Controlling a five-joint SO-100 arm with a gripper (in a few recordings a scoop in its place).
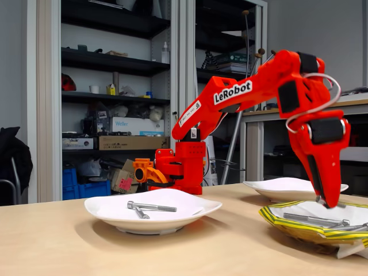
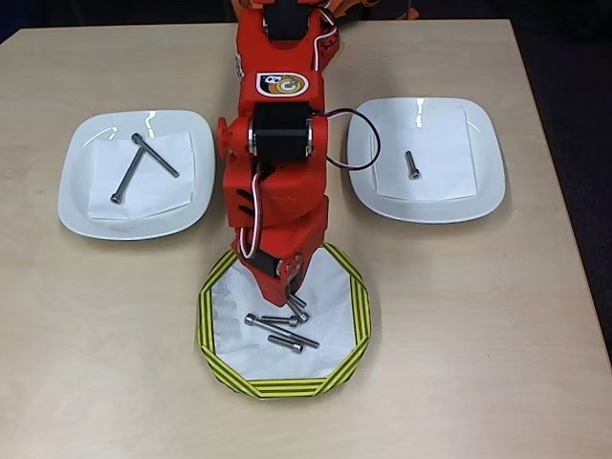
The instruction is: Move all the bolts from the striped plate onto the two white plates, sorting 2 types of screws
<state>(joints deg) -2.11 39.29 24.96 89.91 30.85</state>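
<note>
Gripper lowered into the striped plate, tips at the top of the bolt pile, near the plate's twelve o'clock side in the overhead view. Jaw state: shut, though the red wrist hides the tips from above and the fixed view shows just a narrow point over the plate. About four or five bolts left here, long and short mixed, some crossing or touching.

Already sorted: two long bolts crossed on the left white plate, at ten o'clock from the striped plate; one short bolt on the right white plate, at two o'clock.

To do this pick well:
- Choose the topmost bolt nearest the tips, not one pinned under a neighbour.
- Straddle the shank across its width, near mid-length, so no tilt on lifting.
- Close fully before rising; lift straight up, clear of the rim.
- Judge length first: long to ten o'clock, short to two o'clock.

Likely risk: dragging a touching bolt along, or nudging the light paper plate.
</note>
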